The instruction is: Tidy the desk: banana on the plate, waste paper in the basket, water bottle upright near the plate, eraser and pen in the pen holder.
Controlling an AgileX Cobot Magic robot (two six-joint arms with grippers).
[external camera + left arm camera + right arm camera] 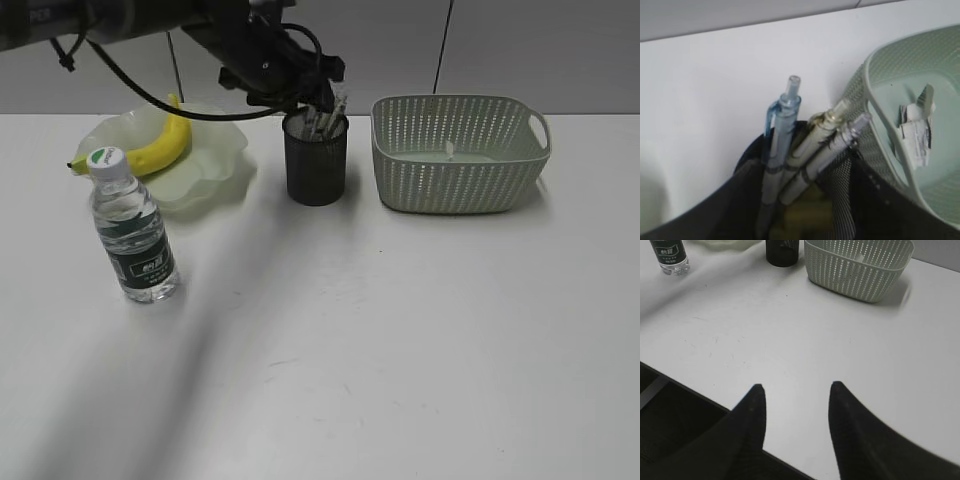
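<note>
The banana [165, 145] lies on the pale green plate [215, 165]. In front of the plate the water bottle [135, 235] stands upright. My left gripper [322, 100] hangs right over the black pen holder [316, 165]. In the left wrist view its jaws stand apart around three pens [782, 130], which lean inside the holder [840, 200], and I see neither jaw pressing on a pen. The waste paper [915, 132] lies in the basket [455, 170]. A dim yellowish shape sits deep in the holder; the eraser does not show plainly. My right gripper [797, 386] is open and empty over the desk's [815, 340] front edge.
The basket [900, 100] stands close to the right of the pen holder, almost touching it. The left arm and its cable stretch from the upper left over the plate. A grey wall runs behind the desk.
</note>
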